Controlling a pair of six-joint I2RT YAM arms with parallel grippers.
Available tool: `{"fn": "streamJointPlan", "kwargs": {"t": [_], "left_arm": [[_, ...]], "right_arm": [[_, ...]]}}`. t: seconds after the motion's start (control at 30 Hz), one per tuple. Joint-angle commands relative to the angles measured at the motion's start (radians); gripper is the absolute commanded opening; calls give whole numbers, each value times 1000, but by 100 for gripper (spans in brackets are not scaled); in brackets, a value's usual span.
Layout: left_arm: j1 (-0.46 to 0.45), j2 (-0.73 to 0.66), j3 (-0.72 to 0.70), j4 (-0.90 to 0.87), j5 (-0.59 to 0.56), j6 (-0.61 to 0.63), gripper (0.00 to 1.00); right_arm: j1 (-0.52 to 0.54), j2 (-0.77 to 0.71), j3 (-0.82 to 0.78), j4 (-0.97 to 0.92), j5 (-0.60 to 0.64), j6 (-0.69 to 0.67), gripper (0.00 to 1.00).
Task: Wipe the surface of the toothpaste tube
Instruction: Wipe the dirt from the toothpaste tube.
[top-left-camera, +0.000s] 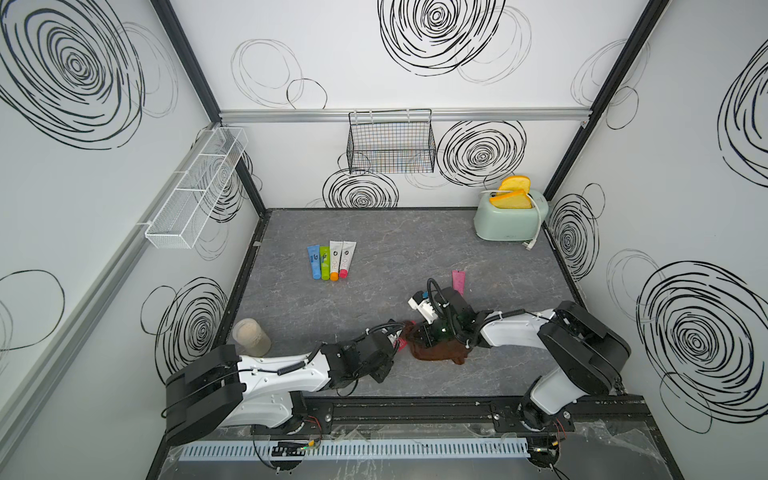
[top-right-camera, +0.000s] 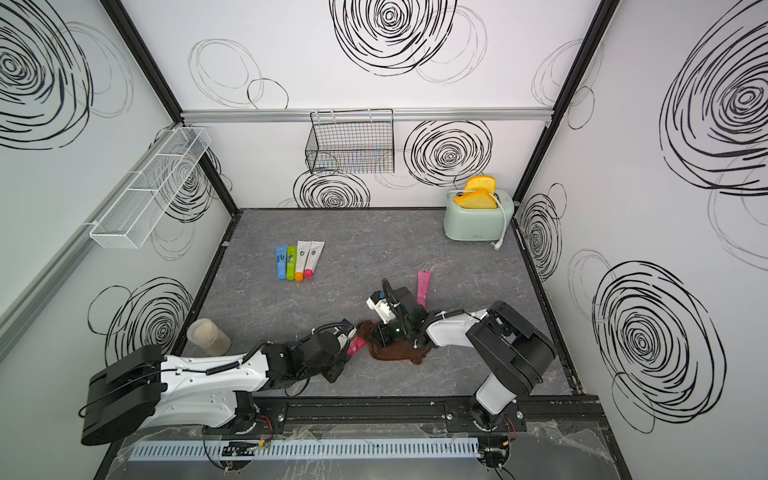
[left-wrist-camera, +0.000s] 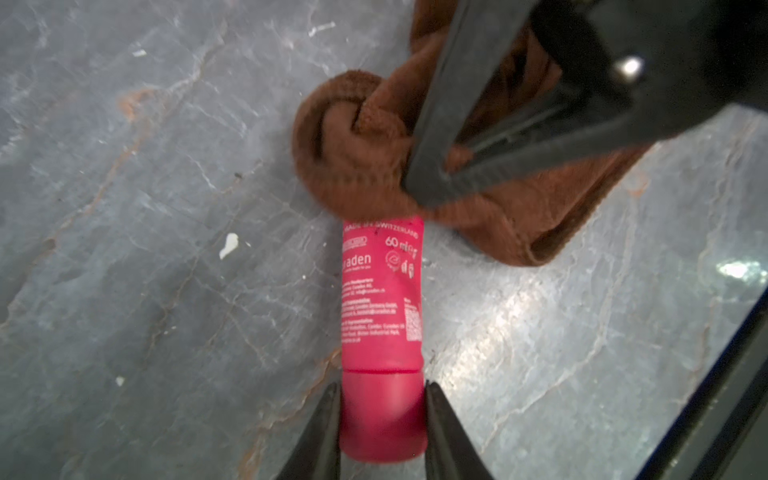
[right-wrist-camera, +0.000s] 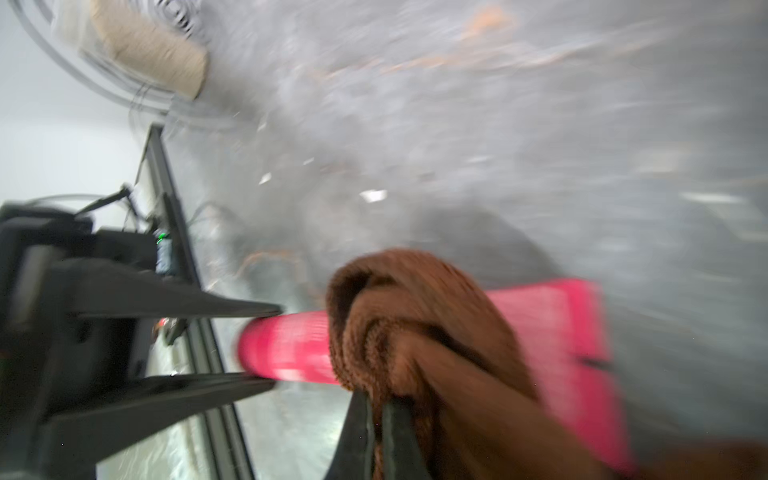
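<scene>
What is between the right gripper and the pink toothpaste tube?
The brown cloth. The right gripper pinches it, and it lies bunched over the pink tube. Both wrist views show this.

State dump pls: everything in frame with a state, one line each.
left gripper: shut on red toothpaste tube, at its cap
right gripper: shut on the brown cloth
red toothpaste tube: capped, cloth across its body
brown cloth: bunched over the tube
four tubes: capped, flat, in a row
spare pink tube: flat, on its own
toaster: two bread slices up in its slots
toaster cord: unplugged, plug end loose
jar: looks upright
</scene>
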Motion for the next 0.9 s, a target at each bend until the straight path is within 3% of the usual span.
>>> {"fn": "streamJointPlan", "kwargs": {"t": [0.0, 0.13, 0.37, 0.5, 0.63, 0.87], "left_arm": [[2, -33, -5, 82, 1, -3, 0], [3, -28, -4, 90, 10, 4, 0], [9, -17, -1, 99, 18, 12, 0], [13, -30, -8, 100, 18, 11, 0], [16, -42, -11, 97, 25, 11, 0], [16, -51, -17, 101, 43, 13, 0]], "right_arm": [[-63, -3, -21, -87, 83, -37, 0], [-29, 36, -26, -27, 26, -8, 0], [203, 28, -12, 68, 8, 115, 0], [268, 33, 4, 86, 20, 144, 0], [216, 62, 7, 54, 38, 110, 0], [-46, 42, 21, -28, 19, 1, 0]]}}
